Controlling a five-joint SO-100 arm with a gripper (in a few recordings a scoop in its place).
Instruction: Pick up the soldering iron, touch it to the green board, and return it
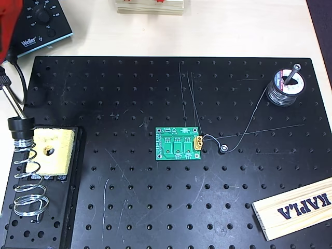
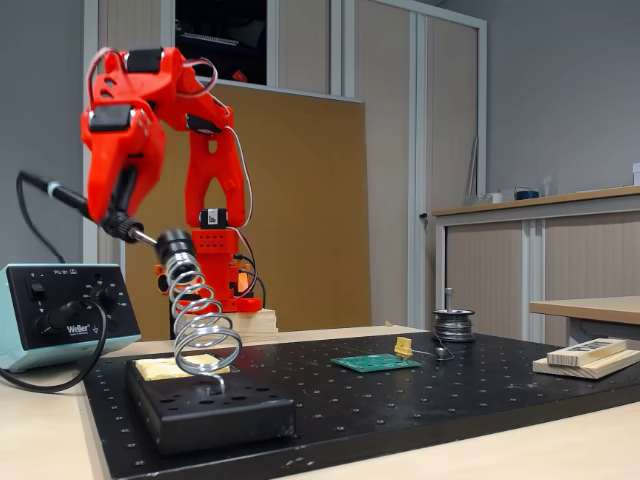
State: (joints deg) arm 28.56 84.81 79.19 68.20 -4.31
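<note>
The soldering iron (image 2: 60, 195) slants up to the left, its metal shaft (image 1: 12, 101) running down into the black mouth of the coil stand (image 2: 200, 320). Part of the shaft shows bare above the stand. My red gripper (image 2: 118, 208) is closed around the iron's handle just above its flared collar, and the arm (image 1: 8, 26) shows at the top left of the overhead view. The green board (image 1: 178, 143) lies flat in the middle of the black perforated board, with its yellow connector on the right edge, far from the gripper. The same green board (image 2: 375, 363) shows in the fixed view.
The stand (image 1: 28, 181) holds a yellow sponge (image 1: 54, 150). A Weller station (image 1: 39, 23) sits at the top left with its cable. A solder spool (image 1: 285, 85) trails wire toward the board. A wooden plank (image 1: 295, 207) lies at the lower right, wooden blocks (image 1: 149, 5) at the top.
</note>
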